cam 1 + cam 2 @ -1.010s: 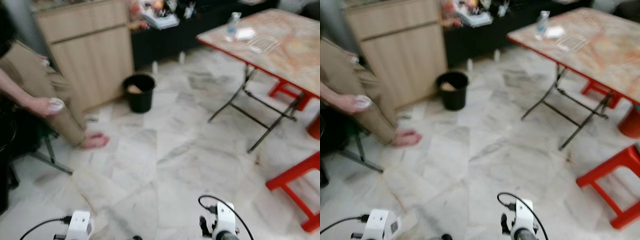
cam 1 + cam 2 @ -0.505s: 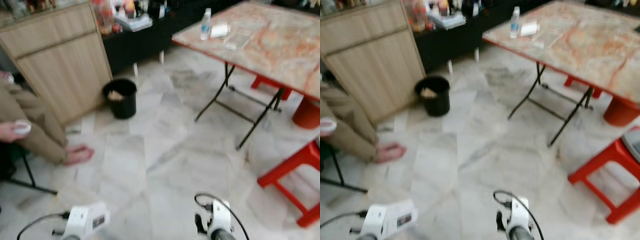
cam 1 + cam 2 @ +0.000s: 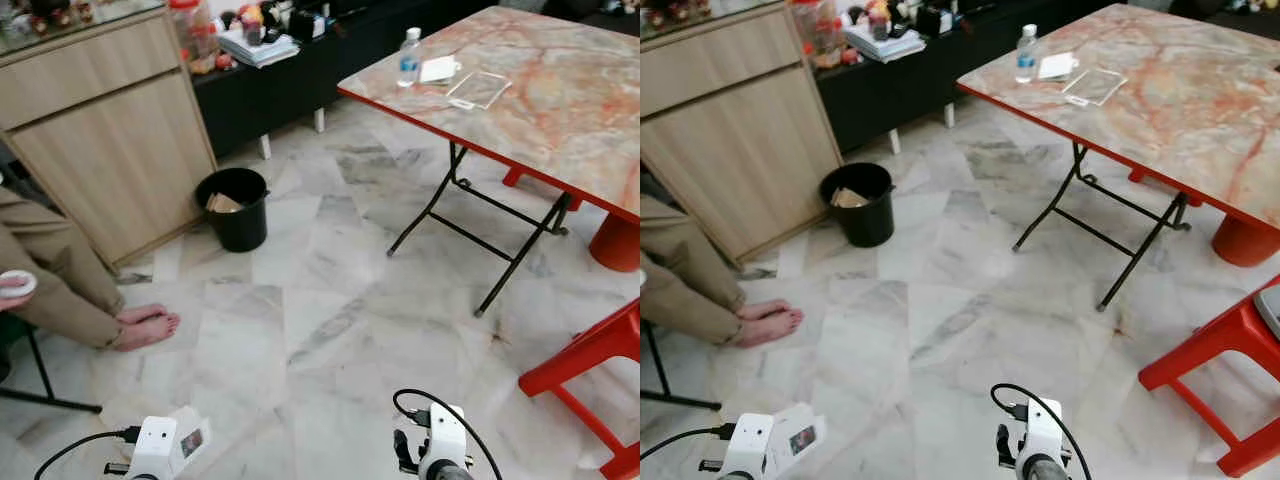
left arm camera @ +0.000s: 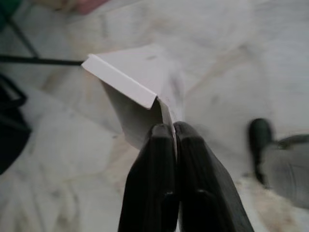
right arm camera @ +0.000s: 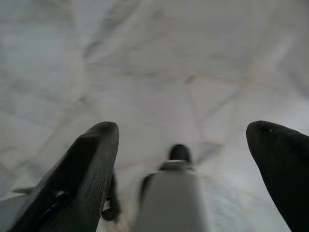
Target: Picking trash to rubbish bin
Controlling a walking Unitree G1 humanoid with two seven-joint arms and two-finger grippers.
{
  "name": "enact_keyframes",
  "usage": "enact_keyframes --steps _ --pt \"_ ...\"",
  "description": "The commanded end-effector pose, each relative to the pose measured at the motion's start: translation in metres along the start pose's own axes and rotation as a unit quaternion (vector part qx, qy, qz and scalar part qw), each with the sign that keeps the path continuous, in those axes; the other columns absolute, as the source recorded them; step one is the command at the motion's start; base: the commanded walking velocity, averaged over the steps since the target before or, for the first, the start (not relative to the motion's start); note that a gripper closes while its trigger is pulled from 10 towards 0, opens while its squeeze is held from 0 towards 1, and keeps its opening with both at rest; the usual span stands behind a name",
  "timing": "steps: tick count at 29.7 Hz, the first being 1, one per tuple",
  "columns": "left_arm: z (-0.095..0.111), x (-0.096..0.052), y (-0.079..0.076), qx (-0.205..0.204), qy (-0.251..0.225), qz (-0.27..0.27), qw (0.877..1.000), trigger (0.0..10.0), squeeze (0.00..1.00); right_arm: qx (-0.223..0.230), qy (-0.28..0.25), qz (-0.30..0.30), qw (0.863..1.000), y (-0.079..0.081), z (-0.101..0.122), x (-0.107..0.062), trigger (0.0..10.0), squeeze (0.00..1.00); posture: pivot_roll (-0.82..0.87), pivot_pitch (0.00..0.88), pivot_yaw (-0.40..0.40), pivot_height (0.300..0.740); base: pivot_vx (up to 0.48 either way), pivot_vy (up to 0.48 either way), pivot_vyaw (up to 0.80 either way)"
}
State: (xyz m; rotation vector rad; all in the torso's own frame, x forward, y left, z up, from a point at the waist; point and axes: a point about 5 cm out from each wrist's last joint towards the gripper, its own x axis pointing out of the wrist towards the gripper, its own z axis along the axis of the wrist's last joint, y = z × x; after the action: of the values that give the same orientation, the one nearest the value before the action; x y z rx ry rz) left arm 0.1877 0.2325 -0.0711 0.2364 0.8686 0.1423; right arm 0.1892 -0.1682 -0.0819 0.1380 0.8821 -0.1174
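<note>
My left gripper is shut on a folded white piece of card, held low over the marble floor. The same card pokes out beside my left wrist at the bottom of the head views. The black rubbish bin stands ahead and to the left against a wooden cabinet, with brown scraps inside. My right gripper hangs open over bare floor, nothing between its fingers.
A person sits at the far left, bare feet on the floor and a hand holding a small white thing. A folding table with a bottle and red stools are on the right.
The whole picture has shifted and sharpened as the camera moved; the table now takes more of the right side. The white card shows beside my left wrist.
</note>
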Motion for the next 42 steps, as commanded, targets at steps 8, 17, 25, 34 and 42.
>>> enact_keyframes --steps 8,17,25,34,42 --pt "-0.006 -0.0009 0.0088 0.005 0.013 0.009 1.0 10.0 0.0 0.007 0.0 0.002 1.0 0.0033 0.0003 0.0003 10.0 0.0 0.11 0.144 0.046 0.728 0.398 0.0 0.0" --pt "-0.005 -0.0007 0.0096 0.003 0.012 0.012 1.0 10.0 0.0 0.006 0.001 0.003 1.0 0.0035 -0.0006 0.0001 10.0 0.0 0.11 0.144 0.044 0.728 0.393 0.0 0.0" --pt "-0.0065 -0.001 0.0085 -0.002 0.015 0.012 1.0 10.0 0.0 0.002 0.001 0.008 1.0 0.0044 0.0004 0.0004 10.0 0.0 0.12 0.146 0.038 0.728 0.392 0.0 0.0" --pt "-0.0094 -0.0017 0.007 -0.006 0.02 0.011 1.0 10.0 0.0 -0.021 0.0 0.014 1.0 0.0054 0.001 0.0005 10.0 0.0 0.11 0.126 0.038 0.728 0.391 0.0 0.22" --pt "-0.008 -0.0013 0.0077 -0.005 0.018 0.011 1.0 10.0 0.0 -0.016 0.004 0.011 1.0 0.0038 0.0003 0.0004 10.0 0.0 0.11 0.106 0.038 0.728 0.386 0.0 0.46"
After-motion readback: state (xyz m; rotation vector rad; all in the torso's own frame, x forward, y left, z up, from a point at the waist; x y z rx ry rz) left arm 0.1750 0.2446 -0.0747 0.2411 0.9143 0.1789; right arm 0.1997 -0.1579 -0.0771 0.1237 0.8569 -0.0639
